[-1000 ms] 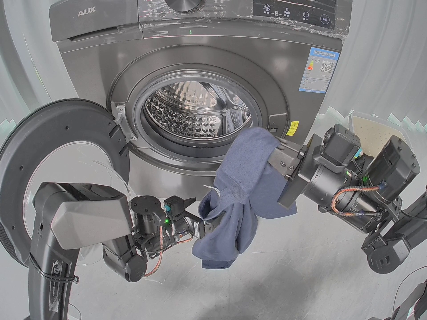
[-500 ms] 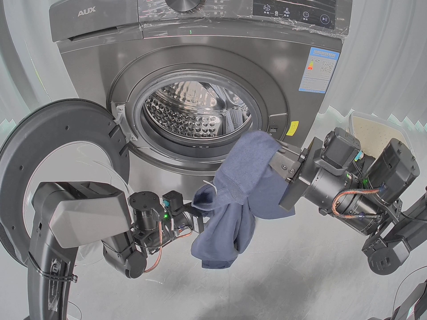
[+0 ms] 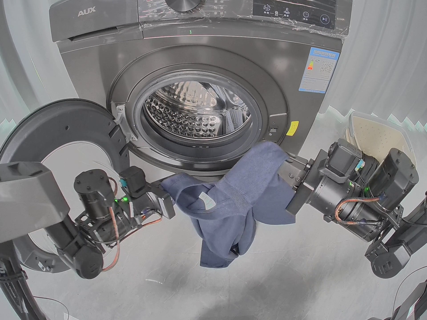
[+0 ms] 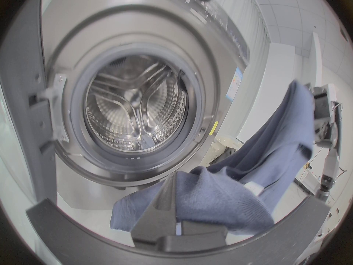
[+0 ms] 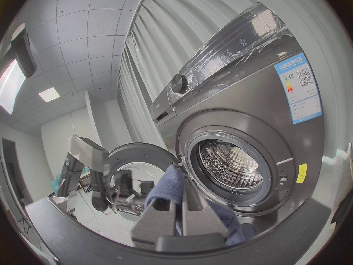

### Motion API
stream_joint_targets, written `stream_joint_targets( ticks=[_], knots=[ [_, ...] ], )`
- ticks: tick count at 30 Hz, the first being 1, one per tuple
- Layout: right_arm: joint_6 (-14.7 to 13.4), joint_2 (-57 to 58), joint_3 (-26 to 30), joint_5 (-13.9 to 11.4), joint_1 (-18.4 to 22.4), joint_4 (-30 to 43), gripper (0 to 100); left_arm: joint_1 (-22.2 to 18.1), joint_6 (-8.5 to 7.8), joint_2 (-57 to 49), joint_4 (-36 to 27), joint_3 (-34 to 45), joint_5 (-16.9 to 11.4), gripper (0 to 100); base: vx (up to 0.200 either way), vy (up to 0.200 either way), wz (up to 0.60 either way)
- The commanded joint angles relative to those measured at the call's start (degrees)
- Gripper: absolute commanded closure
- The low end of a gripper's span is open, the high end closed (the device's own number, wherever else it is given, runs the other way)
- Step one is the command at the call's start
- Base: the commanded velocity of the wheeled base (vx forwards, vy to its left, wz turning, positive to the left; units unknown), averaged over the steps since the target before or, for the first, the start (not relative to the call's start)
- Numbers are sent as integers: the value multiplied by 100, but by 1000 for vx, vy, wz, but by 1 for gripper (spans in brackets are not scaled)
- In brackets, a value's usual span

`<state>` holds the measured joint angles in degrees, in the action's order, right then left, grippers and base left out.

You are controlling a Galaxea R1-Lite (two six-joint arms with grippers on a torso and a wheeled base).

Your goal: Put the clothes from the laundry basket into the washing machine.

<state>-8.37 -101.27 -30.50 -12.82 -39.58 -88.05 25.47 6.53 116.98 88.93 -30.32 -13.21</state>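
both grippers have hold of one blue shirt. it hangs stretched between them in front of the washer, below the open port and wholly outside the drum.

the left gripper sits low on the left, just under the port's lower rim. its fingers are pinched almost together on a bunched edge of the shirt, and cloth fills the thin gap between them (in the left wrist view the fold spills over one finger and hides it). the right gripper is on the right and a little higher, near the port's lower right rim. its fingers are also closed down to a narrow slit, with blue cloth clamped in it and more of the shirt draped over their top.

between the two holds the shirt sags in a shallow curve, with a white neck label facing up. the loose remainder hangs down toward the floor, and i cannot tell whether it touches.

the door stands swung wide open to the left, behind the left arm. a cream basket stands to the right of the washer, behind the right arm and partly hidden by it.
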Motion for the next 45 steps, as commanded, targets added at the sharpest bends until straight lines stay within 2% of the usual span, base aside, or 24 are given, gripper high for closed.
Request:
stream_joint_targets(
  ticks=[1,3,16,25,34,45],
  knots=[
    [-33,-25,27,474,197,25,100,-33,50,-1494,1,703,-146,100,0,0,0],
    [-33,-51,27,562,276,-1,100,-42,67,-1661,1,694,-129,100,0,0,0],
    [-68,-42,-219,606,777,16,100,-499,50,-2329,-16,597,-155,100,0,0,0],
    [-68,-51,-193,614,803,-10,100,-551,58,-2426,-16,492,-164,100,0,0,0],
    [-59,-25,-219,606,1014,-10,100,-833,58,-2566,-25,290,-199,100,0,0,0],
    [-41,195,-281,606,952,60,100,-842,58,-2575,-25,254,-199,100,0,0,0]
  ],
)
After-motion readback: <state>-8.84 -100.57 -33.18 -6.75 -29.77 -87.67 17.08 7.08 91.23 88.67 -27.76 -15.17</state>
